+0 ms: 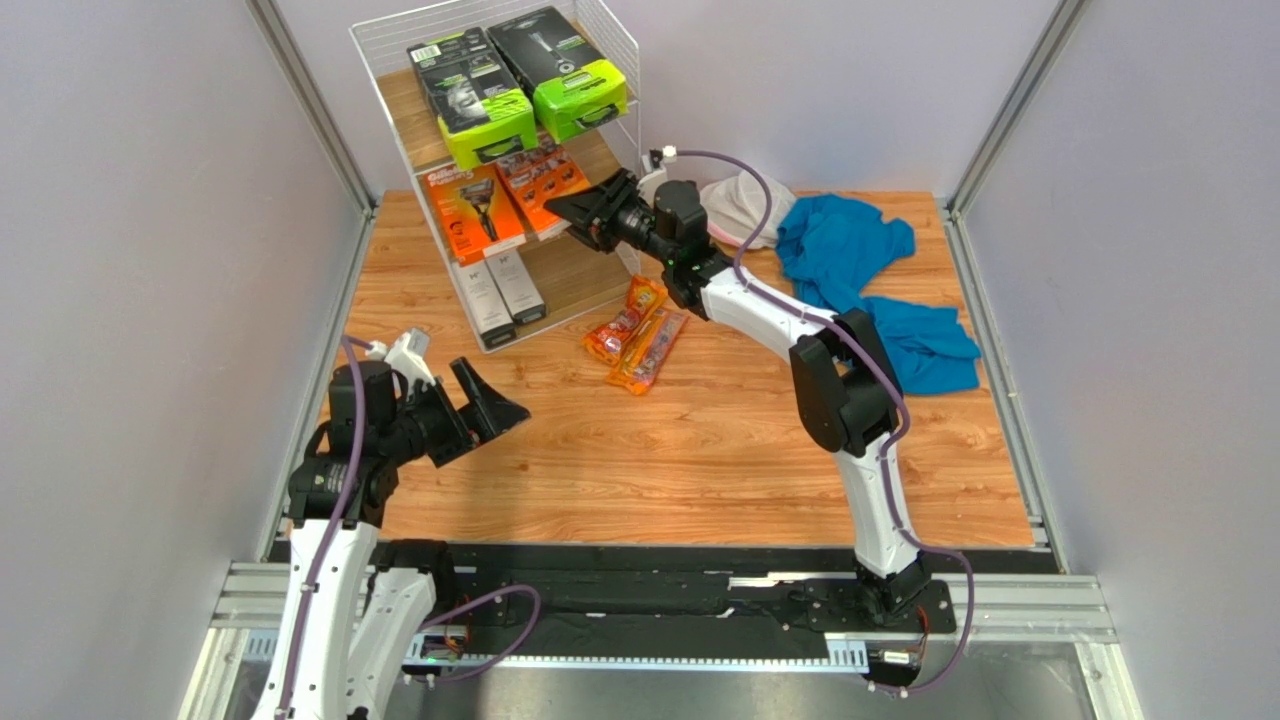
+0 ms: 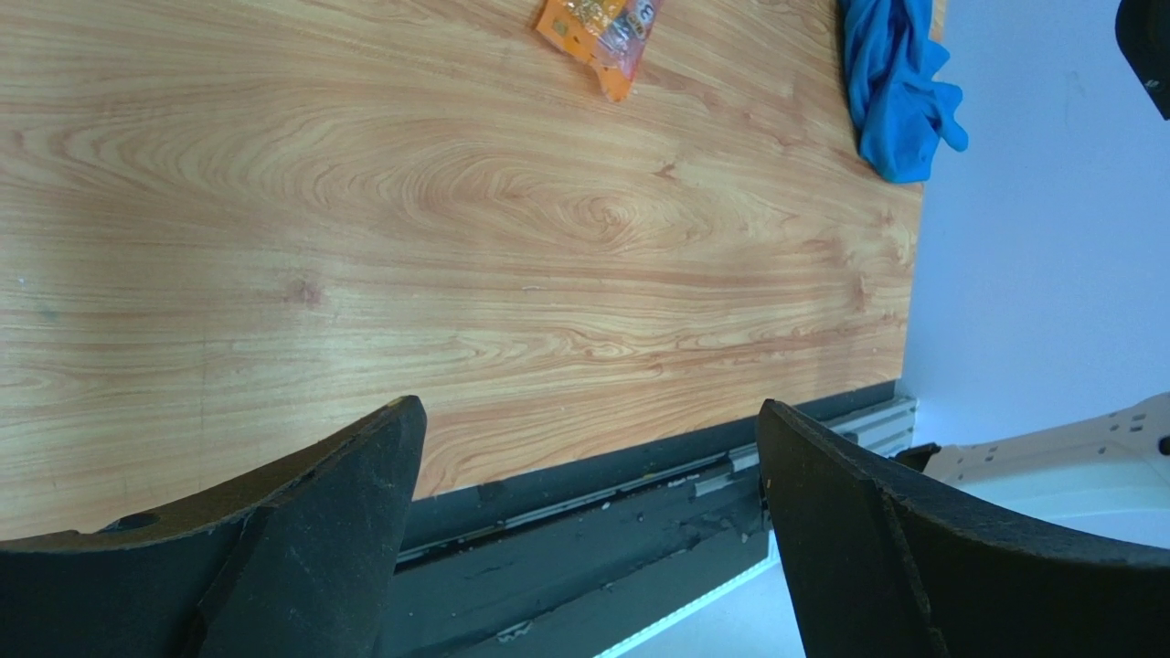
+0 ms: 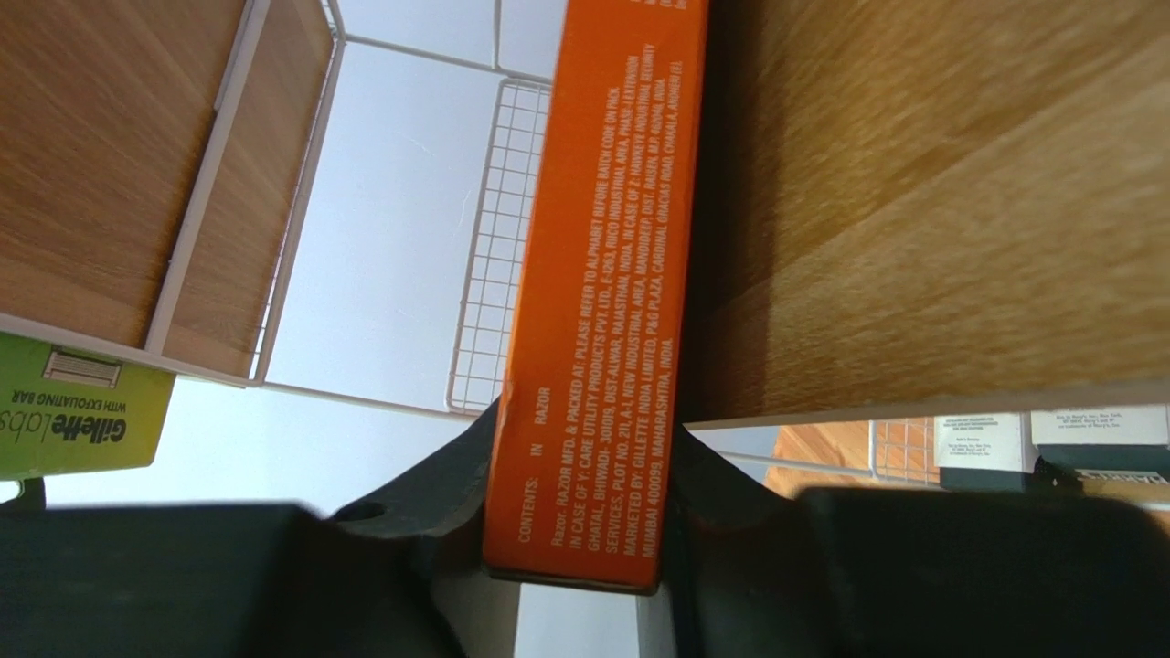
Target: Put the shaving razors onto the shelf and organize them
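The white wire shelf (image 1: 394, 33) stands at the back left. Two black packs with lime-green ends (image 1: 478, 93) (image 1: 561, 68) lie on its top tier. One orange Gillette box (image 1: 470, 210) lies on the middle tier. My right gripper (image 1: 583, 203) is opening around the second orange Gillette box (image 1: 538, 182) at the middle tier's right edge; the wrist view shows its narrow side (image 3: 604, 274) between the jaws beside the wood tier. Two narrow orange blister packs (image 1: 637, 332) lie on the table in front of the shelf and the end of one shows in the left wrist view (image 2: 602, 30). My left gripper (image 1: 489, 402) is open and empty at the near left.
Two slim grey-white boxes (image 1: 501, 293) stand on the bottom tier. A blue cloth (image 1: 872, 278) and a white cloth (image 1: 747, 210) lie at the back right. The black rail (image 2: 618, 480) runs along the table's near edge.
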Robot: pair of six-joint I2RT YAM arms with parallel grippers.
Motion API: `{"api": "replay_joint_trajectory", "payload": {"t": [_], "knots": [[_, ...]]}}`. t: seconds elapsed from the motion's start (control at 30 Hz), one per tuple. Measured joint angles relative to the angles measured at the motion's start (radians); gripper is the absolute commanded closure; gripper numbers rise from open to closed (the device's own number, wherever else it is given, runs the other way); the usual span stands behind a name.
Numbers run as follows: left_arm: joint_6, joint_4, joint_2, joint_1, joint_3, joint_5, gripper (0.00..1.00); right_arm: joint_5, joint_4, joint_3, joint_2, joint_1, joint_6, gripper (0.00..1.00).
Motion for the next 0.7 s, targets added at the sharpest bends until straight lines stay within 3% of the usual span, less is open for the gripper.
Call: {"api": "replay_joint_trajectory", "payload": {"t": [0.03, 0.13, 0.3, 0.37, 0.57, 0.7], "knots": [[0.002, -0.002, -0.002, 0.000, 0.000, 0.000, 0.01, 0.000, -0.003, 0.000, 0.000, 0.000, 0.004, 0.43], [0.005, -0.003, -0.009, 0.000, 0.000, 0.003, 0.01, -0.004, 0.017, -0.001, -0.003, 0.001, 0.020, 0.28], [0.008, -0.004, -0.024, 0.000, -0.006, 0.009, 0.01, 0.006, 0.018, -0.044, -0.048, 0.006, 0.014, 0.21], [0.008, -0.004, -0.031, 0.000, -0.013, 0.011, 0.01, 0.007, 0.011, -0.060, -0.055, 0.007, 0.011, 0.08], [0.008, -0.007, -0.035, 0.000, -0.023, 0.016, 0.01, 0.022, -0.018, -0.167, -0.094, 0.011, 0.004, 0.00], [0.009, -0.007, -0.035, 0.000, -0.023, 0.018, 0.01, 0.025, -0.023, -0.230, -0.122, 0.012, 0.003, 0.00]]}}
